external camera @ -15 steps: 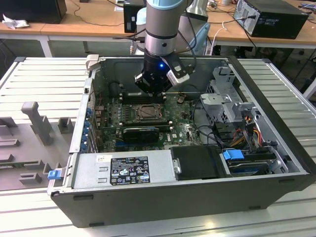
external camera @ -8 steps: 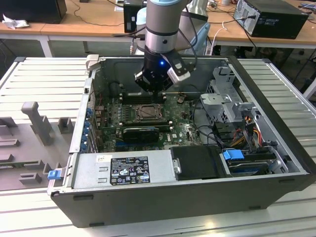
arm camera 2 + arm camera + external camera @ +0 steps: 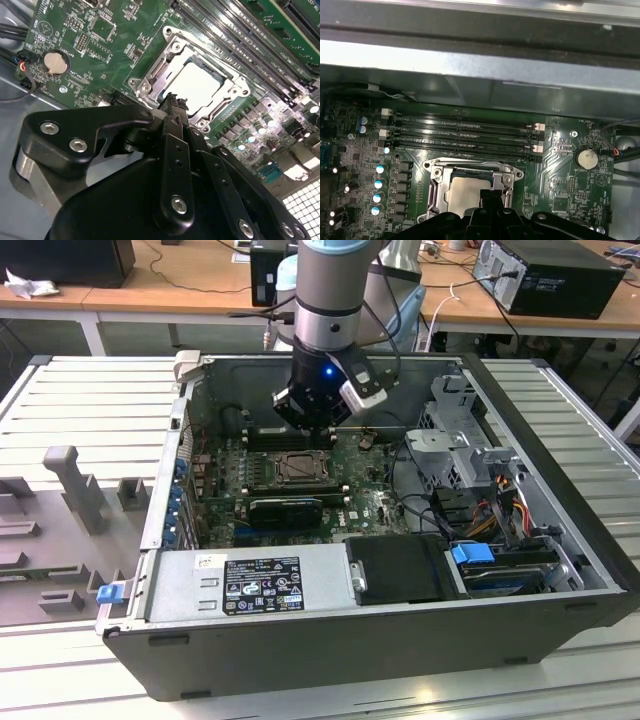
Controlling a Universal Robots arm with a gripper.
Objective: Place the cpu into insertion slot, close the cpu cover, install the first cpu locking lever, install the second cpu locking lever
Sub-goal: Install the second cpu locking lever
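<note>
The open computer case (image 3: 560,540) lies on its side on a slatted bench, so the green circuit board (image 3: 350,502) faces up and the arm can reach straight down into it. Over the board's middle hangs the gripper (image 3: 312,420), directly above the insertion slot (image 3: 298,469), which in the exterior view sits at about eleven o'clock from the black drive bay (image 3: 400,570). In both wrist views the socket shows a silvery metal rim with the cpu cover (image 3: 175,60) lying flat around it; the frame looks closed down, though whether its levers are latched cannot be told. Through the cover's window the cpu (image 3: 195,85) lies seated, pale face up, level with the frame, which suggests the placing step is done. The long black memory slots (image 3: 465,132) run at twelve o'clock of the socket in the first wrist view, and a coin cell (image 3: 586,158) sits at three o'clock. The gripper's dark fingertips hang just above the socket's near edge, and they seem drawn narrow with nothing between them, apparently poised to press rather than carry
</note>
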